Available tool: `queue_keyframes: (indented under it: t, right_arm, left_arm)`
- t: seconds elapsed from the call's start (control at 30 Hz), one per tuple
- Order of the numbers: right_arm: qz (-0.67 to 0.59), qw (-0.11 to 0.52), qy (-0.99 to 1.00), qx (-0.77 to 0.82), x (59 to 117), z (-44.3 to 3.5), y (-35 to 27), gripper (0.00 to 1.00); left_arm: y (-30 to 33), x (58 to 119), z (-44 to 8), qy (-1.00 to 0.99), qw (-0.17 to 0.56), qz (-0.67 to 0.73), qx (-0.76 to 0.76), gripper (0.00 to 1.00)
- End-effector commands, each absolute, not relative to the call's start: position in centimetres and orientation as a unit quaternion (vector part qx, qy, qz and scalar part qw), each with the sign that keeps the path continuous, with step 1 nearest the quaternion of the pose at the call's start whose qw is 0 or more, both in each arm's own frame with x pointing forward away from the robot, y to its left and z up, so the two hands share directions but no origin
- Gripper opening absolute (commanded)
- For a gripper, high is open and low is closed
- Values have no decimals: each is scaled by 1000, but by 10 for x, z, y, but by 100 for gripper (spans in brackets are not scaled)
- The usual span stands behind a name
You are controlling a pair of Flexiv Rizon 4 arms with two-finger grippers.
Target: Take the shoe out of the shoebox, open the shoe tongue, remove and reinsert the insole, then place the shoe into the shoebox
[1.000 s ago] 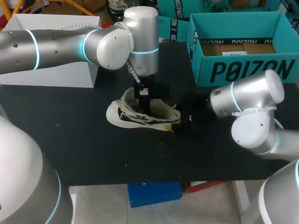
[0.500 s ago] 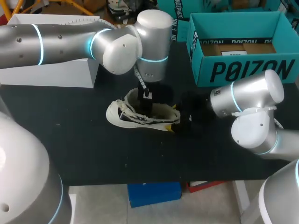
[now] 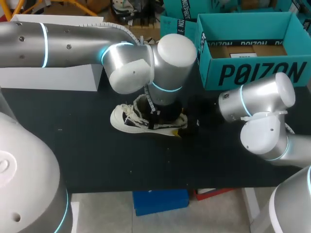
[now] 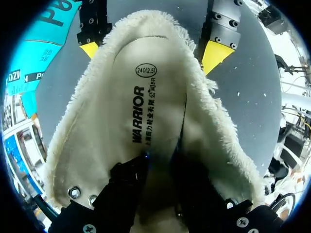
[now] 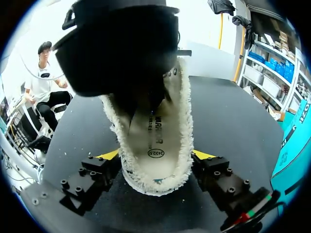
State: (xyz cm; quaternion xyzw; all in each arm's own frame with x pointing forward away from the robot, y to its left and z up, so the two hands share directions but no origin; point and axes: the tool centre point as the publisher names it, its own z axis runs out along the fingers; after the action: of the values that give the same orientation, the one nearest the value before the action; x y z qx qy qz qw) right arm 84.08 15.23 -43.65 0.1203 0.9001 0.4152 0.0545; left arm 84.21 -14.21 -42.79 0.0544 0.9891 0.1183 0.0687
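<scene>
You're probing the shoe (image 3: 127,121), mid-frame.
Your right fingers (image 5: 108,155) are clamping it; left fingers (image 4: 127,177): can't tell. Tugging the insole (image 4: 146,87) risks yanking it loose.

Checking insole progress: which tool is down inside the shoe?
The left tool, planted on the insole inside; the right tool clamps the heel from outside.

I count one shoe (image 3: 127,119) on one table (image 3: 87,155), with one insole (image 4: 146,97) inside it. There is one open teal shoebox (image 3: 252,73) and one white box (image 3: 53,77). I have two arms, the left arm (image 3: 73,43) and the right arm (image 3: 262,111), and two grippers, the left gripper (image 4: 163,162) and the right gripper (image 5: 156,156).
</scene>
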Motion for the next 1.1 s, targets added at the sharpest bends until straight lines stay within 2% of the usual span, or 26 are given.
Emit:
queue_keyframes:
  t: [0.03,0.2,0.47,0.83,1.03,1.1]
  right_arm:
    - [414,56,900,122,842,-440,152,0]
    - [414,56,900,122,842,-440,152,0]
    - [414,56,900,122,842,-440,152,0]
    - [414,56,900,122,842,-440,152,0]
    - [414,56,900,122,842,-440,152,0]
    - [414,56,900,122,842,-440,152,0]
  left_arm:
    - [-130,838,-474,972,179,135,66,30]
    - [-122,850,-489,961,233,135,62,27]
    - [-115,879,-509,948,291,121,35,30]
    - [-112,921,-516,937,334,98,0,30]
    - [-115,940,-528,935,344,88,-23,35]
    - [-118,942,-533,936,341,88,-22,32]
